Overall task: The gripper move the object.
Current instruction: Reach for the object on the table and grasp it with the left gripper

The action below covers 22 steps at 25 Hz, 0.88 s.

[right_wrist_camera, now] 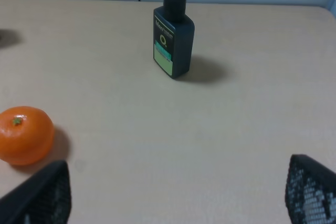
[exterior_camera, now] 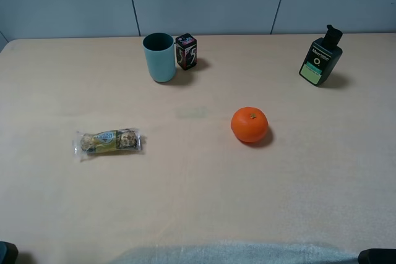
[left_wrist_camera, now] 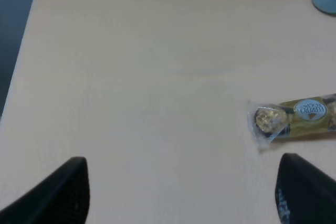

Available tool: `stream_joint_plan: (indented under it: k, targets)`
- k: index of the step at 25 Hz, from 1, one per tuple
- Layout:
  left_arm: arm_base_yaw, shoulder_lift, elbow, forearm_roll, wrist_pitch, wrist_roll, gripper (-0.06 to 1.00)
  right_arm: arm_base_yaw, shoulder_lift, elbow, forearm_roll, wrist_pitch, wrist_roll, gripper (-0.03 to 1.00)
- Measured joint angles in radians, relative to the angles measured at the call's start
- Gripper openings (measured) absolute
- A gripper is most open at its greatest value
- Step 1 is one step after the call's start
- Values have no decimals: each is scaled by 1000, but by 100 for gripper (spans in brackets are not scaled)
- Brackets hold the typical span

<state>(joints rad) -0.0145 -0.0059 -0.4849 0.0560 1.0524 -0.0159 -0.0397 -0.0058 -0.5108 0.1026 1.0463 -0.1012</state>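
Note:
The snack bar (exterior_camera: 108,141) lies flat on the left part of the table, in a clear crinkly wrapper with brown nutty pieces and a yellow-green label. The left wrist view shows one end of it (left_wrist_camera: 294,117), ahead of and off to one side of my left gripper (left_wrist_camera: 184,192). That gripper is open and empty, with its two black fingertips (left_wrist_camera: 58,192) wide apart. My right gripper (right_wrist_camera: 178,192) is also open and empty. In the exterior view only small bits of the arms show at the bottom corners.
A round orange fruit (exterior_camera: 249,124) sits right of centre and also shows in the right wrist view (right_wrist_camera: 23,135). A light blue cup (exterior_camera: 159,57) and a small dark printed box (exterior_camera: 185,52) stand at the back. A dark bottle (exterior_camera: 320,59) stands at the back right.

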Motion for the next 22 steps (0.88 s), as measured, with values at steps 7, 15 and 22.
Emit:
stream_joint_plan:
  k: [7, 15, 22]
  targets:
    - [0, 0, 0, 0, 1, 0, 72, 0, 0, 0, 0, 0, 0, 62]
    - [0, 0, 0, 0, 1, 0, 72, 0, 0, 0, 0, 0, 0, 62]
    - [0, 0, 0, 2, 1, 0, 72, 0, 0, 0, 0, 0, 0, 62]
